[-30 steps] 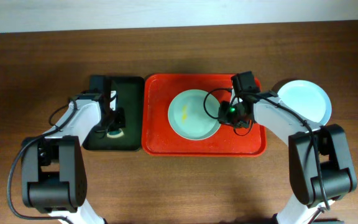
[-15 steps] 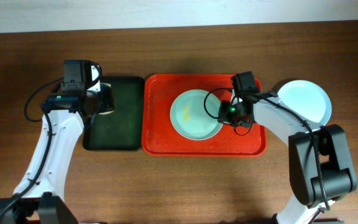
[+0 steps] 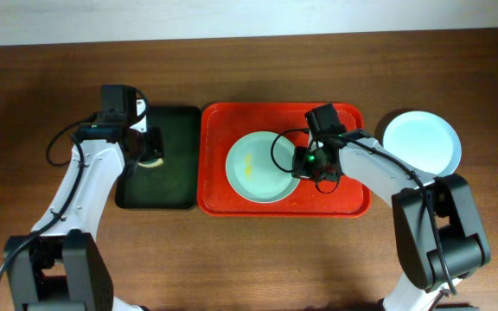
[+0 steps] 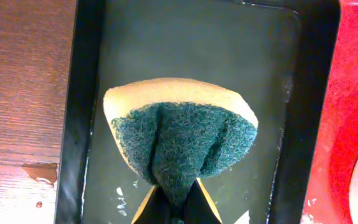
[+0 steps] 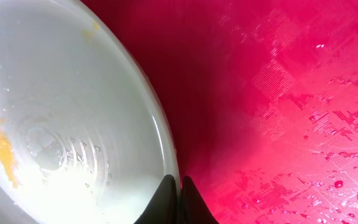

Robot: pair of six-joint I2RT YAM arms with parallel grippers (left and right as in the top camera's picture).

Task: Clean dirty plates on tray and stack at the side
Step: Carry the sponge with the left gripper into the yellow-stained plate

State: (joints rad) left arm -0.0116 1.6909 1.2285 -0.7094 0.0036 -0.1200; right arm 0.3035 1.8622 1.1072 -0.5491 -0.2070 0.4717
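step, judged: scrubbing mint plate (image 3: 253, 177) on red tray (image 3: 219, 121) | right pincer (image 5: 178, 185) pinched the plate's rim between its tips | left pincer (image 4: 173, 200) clamped sponge (image 4: 182, 134), dark tray (image 4: 197, 37) beneath it | next, judged: sponge needed carrying onto yellow smear (image 3: 249, 164)

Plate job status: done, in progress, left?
Done, it seems: one pale blue plate sits off the red tray at the right. In hand: right gripper is shut on the rim of the mint green plate on the tray; left gripper holds the sponge over the dark tray. Left: the plate's yellow smear is not wiped, and it is not stacked.
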